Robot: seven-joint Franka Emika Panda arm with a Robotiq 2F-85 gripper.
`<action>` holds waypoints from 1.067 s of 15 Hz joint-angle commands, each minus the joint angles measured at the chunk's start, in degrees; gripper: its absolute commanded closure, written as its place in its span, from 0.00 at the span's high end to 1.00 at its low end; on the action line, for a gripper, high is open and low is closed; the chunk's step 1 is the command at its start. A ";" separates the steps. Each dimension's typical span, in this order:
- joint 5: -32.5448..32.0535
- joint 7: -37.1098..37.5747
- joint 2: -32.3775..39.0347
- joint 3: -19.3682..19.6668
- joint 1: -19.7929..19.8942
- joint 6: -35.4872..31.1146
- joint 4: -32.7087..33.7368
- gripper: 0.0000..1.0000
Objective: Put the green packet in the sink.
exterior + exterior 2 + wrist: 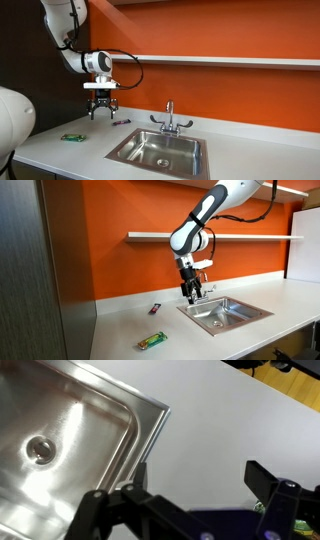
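Note:
The green packet (71, 137) (152, 340) lies flat on the white counter, well away from the sink (128, 144) (207, 322). My gripper (101, 110) (190, 290) hangs above the counter between the packet and the sink, pointing down, open, with nothing between its fingers. In the wrist view the gripper (200, 480) shows only bare counter between its dark fingers (265, 478). The sink (150, 410) fills the left of that view with its round drain (40, 450). The packet partly shows in the wrist view.
A small purple object (121, 124) (155, 308) lies on the counter near the gripper. A chrome faucet (170, 121) stands behind the sink. A shelf (220, 61) runs along the orange wall. A dark cabinet panel (40, 270) borders the counter's end.

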State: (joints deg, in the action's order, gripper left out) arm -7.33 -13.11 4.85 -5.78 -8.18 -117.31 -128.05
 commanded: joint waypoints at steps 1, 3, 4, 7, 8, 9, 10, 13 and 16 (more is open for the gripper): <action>1.89 0.12 4.36 -1.64 -0.29 0.37 4.28 1.00; 2.22 0.72 5.95 -2.19 -0.61 0.57 5.32 1.00; 2.46 0.82 6.47 -2.41 -0.78 0.68 5.55 1.00; 2.55 2.55 8.07 -2.93 -1.30 0.48 5.63 1.00; 2.26 4.14 8.42 -3.03 -1.68 0.04 5.32 1.00; 2.38 5.55 8.90 -3.30 -2.07 0.10 5.30 1.00; 2.71 6.66 9.40 -3.61 -2.41 0.38 5.42 1.00; 4.65 11.45 11.12 -4.83 -4.21 0.42 6.82 1.00; 7.38 16.94 13.50 -6.19 -6.55 -0.74 9.32 1.00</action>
State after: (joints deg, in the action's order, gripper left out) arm -1.95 -1.46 15.80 -10.59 -13.17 -117.47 -122.04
